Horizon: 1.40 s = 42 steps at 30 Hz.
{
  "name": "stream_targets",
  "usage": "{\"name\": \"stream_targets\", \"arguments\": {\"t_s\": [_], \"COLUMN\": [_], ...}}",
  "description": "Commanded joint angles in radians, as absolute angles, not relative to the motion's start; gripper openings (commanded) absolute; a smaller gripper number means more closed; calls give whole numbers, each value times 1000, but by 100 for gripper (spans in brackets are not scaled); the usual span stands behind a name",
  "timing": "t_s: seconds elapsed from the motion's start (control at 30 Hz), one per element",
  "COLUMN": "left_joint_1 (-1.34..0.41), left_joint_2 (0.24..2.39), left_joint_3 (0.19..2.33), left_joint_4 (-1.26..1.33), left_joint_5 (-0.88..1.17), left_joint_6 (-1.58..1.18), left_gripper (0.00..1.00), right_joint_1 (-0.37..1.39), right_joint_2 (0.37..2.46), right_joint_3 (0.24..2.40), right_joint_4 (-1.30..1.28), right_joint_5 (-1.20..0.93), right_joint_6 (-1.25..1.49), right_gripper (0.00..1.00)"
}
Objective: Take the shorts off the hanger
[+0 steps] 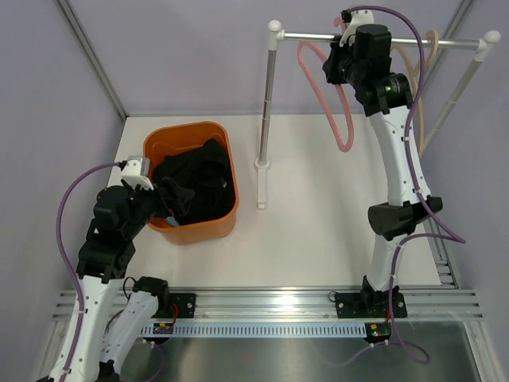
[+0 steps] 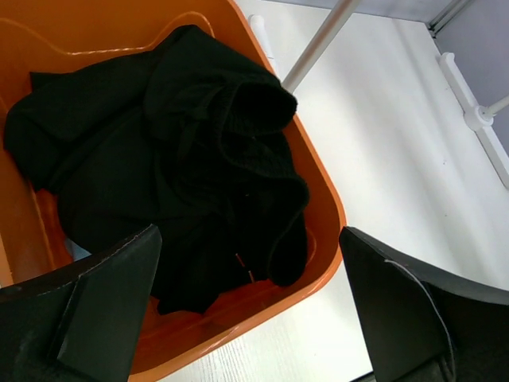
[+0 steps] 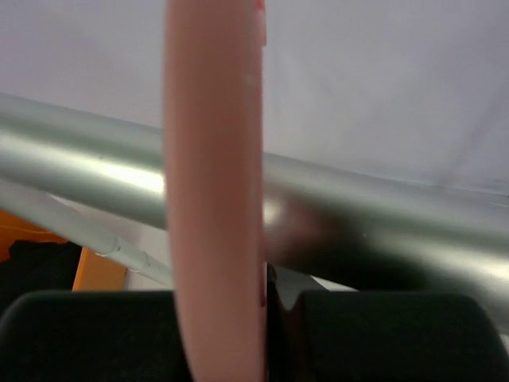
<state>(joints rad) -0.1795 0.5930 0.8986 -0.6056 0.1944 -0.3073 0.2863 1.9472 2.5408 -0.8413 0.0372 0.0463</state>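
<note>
The shorts point(image 1: 195, 187) lie bunched in the orange bin point(image 1: 171, 135) on the table point(image 1: 318, 239), clear of the pink hanger point(image 1: 343, 119), so the removal itself looks done. The left end effector point(image 2: 250, 239) hovers over the bin's near rim with its fingers spread wide and nothing between them. The right end effector point(image 3: 238, 318) is up at the rail point(image 1: 382, 38), clamped on the hanger's hook where it crosses the bar. The risks from here sit at both ends. A fold of the shorts rides close to the near rim right under the left fingers; if that arm draws back low, a fingertip could catch the cloth and drag it over the edge onto the table. At the rail, the wrist view does not show whether the hook is fully seated over the bar. If the grip lets go with the hook only resting against the bar, the hanger could slide off and fall. A sideways tug while clamped might also rock the rail or knock the beige hanger point(image 1: 425, 87) just beside it.
</note>
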Motion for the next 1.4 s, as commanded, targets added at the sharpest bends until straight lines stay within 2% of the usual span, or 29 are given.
{"name": "stream_targets", "arguments": {"t_s": [0.0, 0.37, 0.6, 0.63, 0.77, 1.07, 1.23, 1.37], "left_joint_1": [-181, -181, -181, -181, -181, -181, -184, -192], "left_joint_2": [572, 574, 569, 569, 554, 514, 505, 522], "left_joint_3": [873, 813, 810, 813, 808, 773, 765, 764], "left_joint_4": [-583, -581, -604, -609, -617, -604, -598, -595], "left_joint_5": [158, 156, 160, 161, 150, 135, 141, 150], "left_joint_6": [-287, -285, -290, -290, -288, -296, -298, -298], "left_gripper": [99, 99, 99, 99, 99, 99, 99, 99], "right_joint_1": [278, 278, 278, 278, 279, 276, 278, 279], "right_joint_2": [1977, 1866, 1807, 1801, 1767, 1605, 1408, 1144], "right_joint_3": [2588, 2359, 2298, 2295, 2302, 2205, 1947, 1662], "right_joint_4": [-787, -732, -710, -707, -696, -681, -589, -447], "right_joint_5": [5, 37, 55, 48, 26, 32, 34, -12], "right_joint_6": [48, 95, 113, 115, 123, 159, 209, 256], "right_gripper": [0, 2, 24, 32, 50, 60, 63, 70]}}
